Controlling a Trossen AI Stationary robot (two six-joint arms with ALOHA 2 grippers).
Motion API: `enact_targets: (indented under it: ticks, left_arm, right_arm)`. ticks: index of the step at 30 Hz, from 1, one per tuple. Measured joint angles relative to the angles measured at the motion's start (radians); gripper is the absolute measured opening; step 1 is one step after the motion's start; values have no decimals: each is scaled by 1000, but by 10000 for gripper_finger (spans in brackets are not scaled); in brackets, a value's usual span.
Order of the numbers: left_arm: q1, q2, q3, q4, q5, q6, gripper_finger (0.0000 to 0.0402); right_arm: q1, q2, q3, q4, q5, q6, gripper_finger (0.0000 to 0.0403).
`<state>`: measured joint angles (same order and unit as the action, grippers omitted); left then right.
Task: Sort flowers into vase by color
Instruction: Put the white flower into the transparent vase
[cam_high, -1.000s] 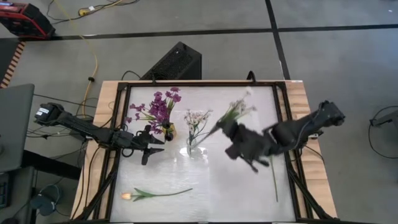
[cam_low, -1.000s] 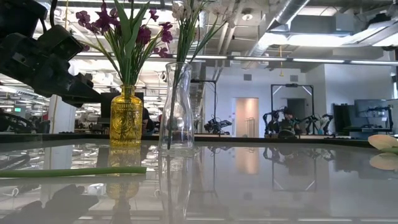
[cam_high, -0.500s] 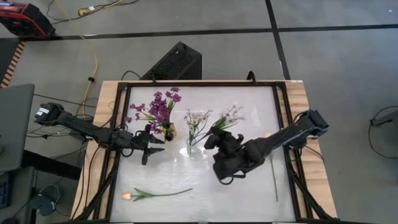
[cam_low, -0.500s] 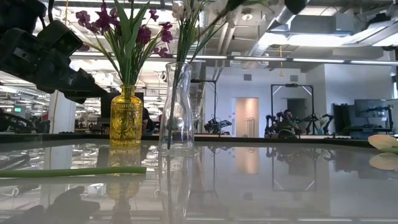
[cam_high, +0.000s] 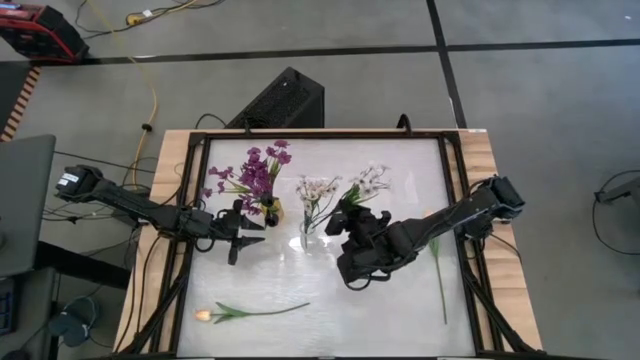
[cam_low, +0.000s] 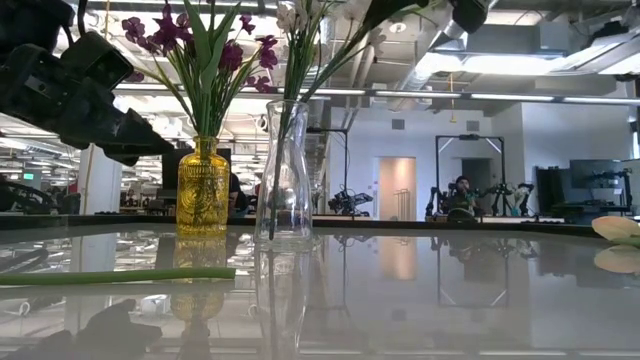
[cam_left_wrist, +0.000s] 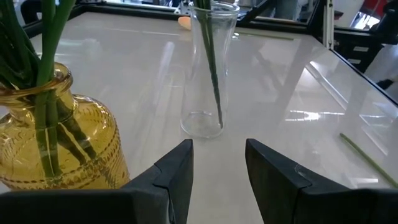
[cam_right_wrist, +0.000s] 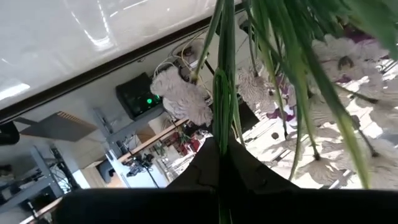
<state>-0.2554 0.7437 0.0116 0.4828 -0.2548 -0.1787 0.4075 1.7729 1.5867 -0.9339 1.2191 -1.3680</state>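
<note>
A yellow vase (cam_high: 271, 211) holds purple flowers (cam_high: 255, 170). Beside it stands a clear glass vase (cam_high: 306, 240) with one white sprig (cam_high: 318, 188) in it. My right gripper (cam_high: 345, 222) hangs just right of the clear vase, shut on a second white sprig (cam_high: 367, 184). My left gripper (cam_high: 250, 235) waits open, left of the yellow vase and low over the table. In the left wrist view its fingers (cam_left_wrist: 180, 174) point at the clear vase (cam_left_wrist: 208, 68). A pale orange tulip (cam_high: 250, 312) lies flat near the front edge, and another tulip stem (cam_high: 440, 280) lies at the right. My right gripper pinches the white sprig's green stem (cam_right_wrist: 222, 127) between its two fingers, below the leaves and blossoms. The fingers come from the table's right, slanting a little down. The stem runs out ahead of them, blossoms (cam_right_wrist: 336, 59) beyond the tips. The sprig is lifted clear of the table.
The glossy white table has a black frame (cam_high: 462, 200) and wooden side strips. A black box (cam_high: 282, 100) stands on the floor behind the far edge. The near middle of the table (cam_high: 370, 320) is bare. In the low view a tulip bud (cam_low: 615, 228) lies at the right.
My right gripper has sunk and gone toward the table's left, up to the clear vase, rolling its wrist as it went. The white sprig has come with it. Most of this move came early; it has since nearly stopped. The left arm has kept still.
</note>
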Motion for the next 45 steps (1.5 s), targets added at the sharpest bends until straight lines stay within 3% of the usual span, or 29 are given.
enact_targets:
  ticks: [14,45]
  left_arm:
    - [0,0,0,1,4,6,134]
    - [0,0,0,0,11,9,134]
  right_arm:
    - [-22,0,0,184,-77,-201,35]
    - [-48,0,12,183,-69,-219,35]
